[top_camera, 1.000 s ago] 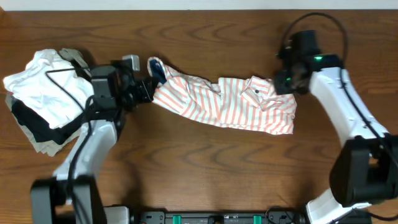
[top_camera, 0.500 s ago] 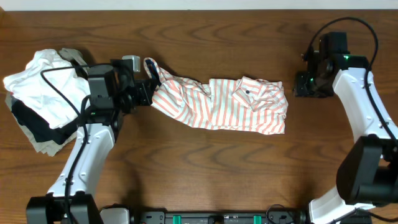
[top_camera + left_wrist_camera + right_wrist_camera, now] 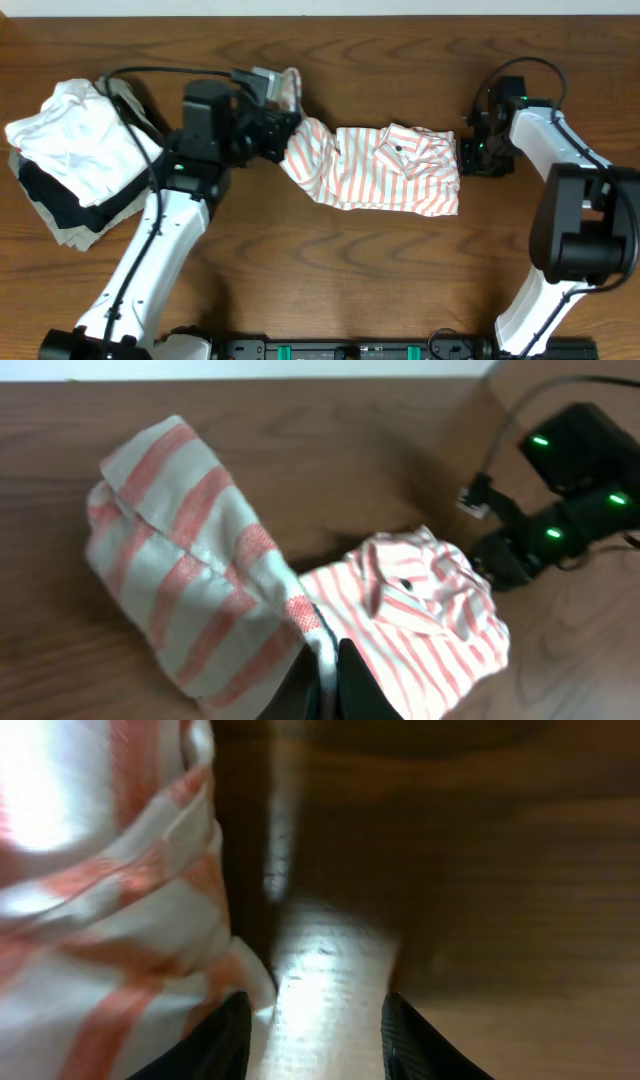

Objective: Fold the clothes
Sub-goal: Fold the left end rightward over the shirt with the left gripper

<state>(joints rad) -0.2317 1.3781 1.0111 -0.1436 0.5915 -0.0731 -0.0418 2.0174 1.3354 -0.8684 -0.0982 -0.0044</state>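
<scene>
Change in the last second: left gripper (image 3: 283,137) has swung from the shirt's far 9 o'clock end in toward the middle, dragging that end with it. The shirt (image 3: 390,170) now reads shorter and bunched, where a second ago it lay in one long strip. It lies at table (image 3: 330,270) centre, and the carried end is raised and flopped over at about 10 o'clock of the main body. The collar and a dark button show face up on the flat part.

Left gripper: pressed together, pinching a gathered striped edge. The wrist view shows the cloth hanging in a doubled loop from the tips.

Right gripper (image 3: 468,157) has gone out toward 2 o'clock and come back low, and now sits at the shirt's 3 o'clock edge. It is partly spread with bare wood between the tips, the shirt hem just beside one tip, and nothing held.

Meaning, as a judgement: a later fold is under way, the 9 o'clock end being brought over the body. It is not laid down or flattened yet, so this fold is unfinished. The right side looks set to pin or take the 3 o'clock hem.

Risk: the lifted end is crumpled, so it may land as a wad rather than a clean layer.

The pile of folded garments (image 3: 65,150) at the table's 9 o'clock is untouched.
</scene>
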